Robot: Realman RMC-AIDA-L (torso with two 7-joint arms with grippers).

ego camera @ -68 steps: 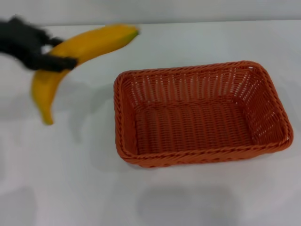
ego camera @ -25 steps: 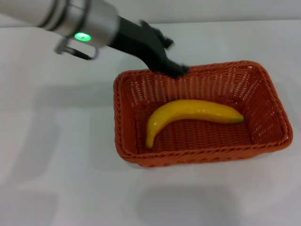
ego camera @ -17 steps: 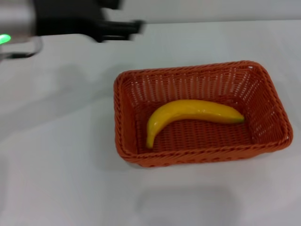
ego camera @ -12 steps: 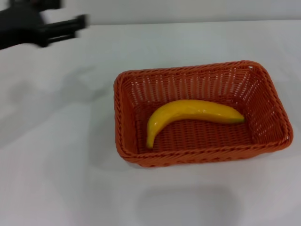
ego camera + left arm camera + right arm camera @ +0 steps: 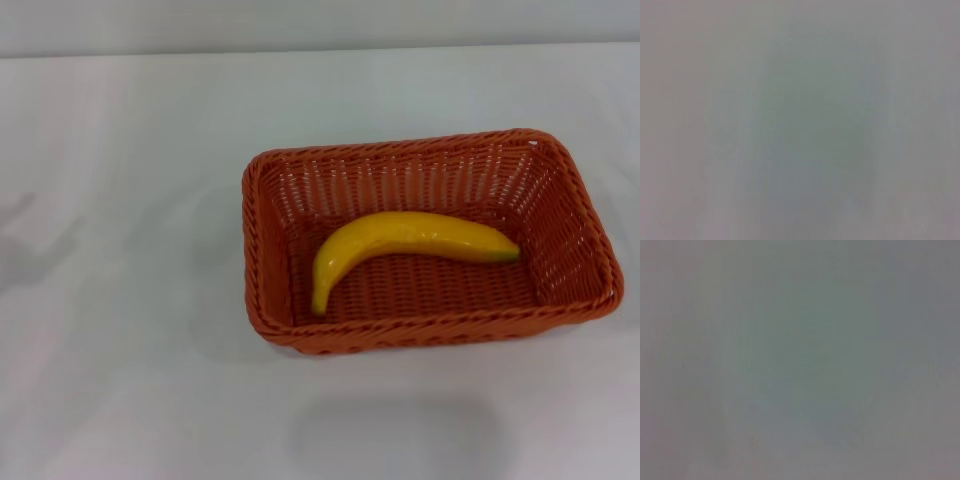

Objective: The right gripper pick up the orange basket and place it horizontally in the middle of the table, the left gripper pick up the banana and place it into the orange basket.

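On the white desk [image 5: 130, 380] the orange basket [image 5: 262, 270] sat lengthwise, a little right of centre. The banana [image 5: 400, 240] lay inside on its floor. Neither gripper showed, so I couldn't tell how their jaws stood.

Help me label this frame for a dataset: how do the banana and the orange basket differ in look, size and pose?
The banana is smooth, glossy yellow and curved; the orange basket is woven, orange and rectangular with rounded corners. The basket is far larger, and the banana is shorter than the basket's length. The basket stands on the table, while the banana lies inside it on its floor. Both lie lengthwise across the head view. Neither gripper is in view.
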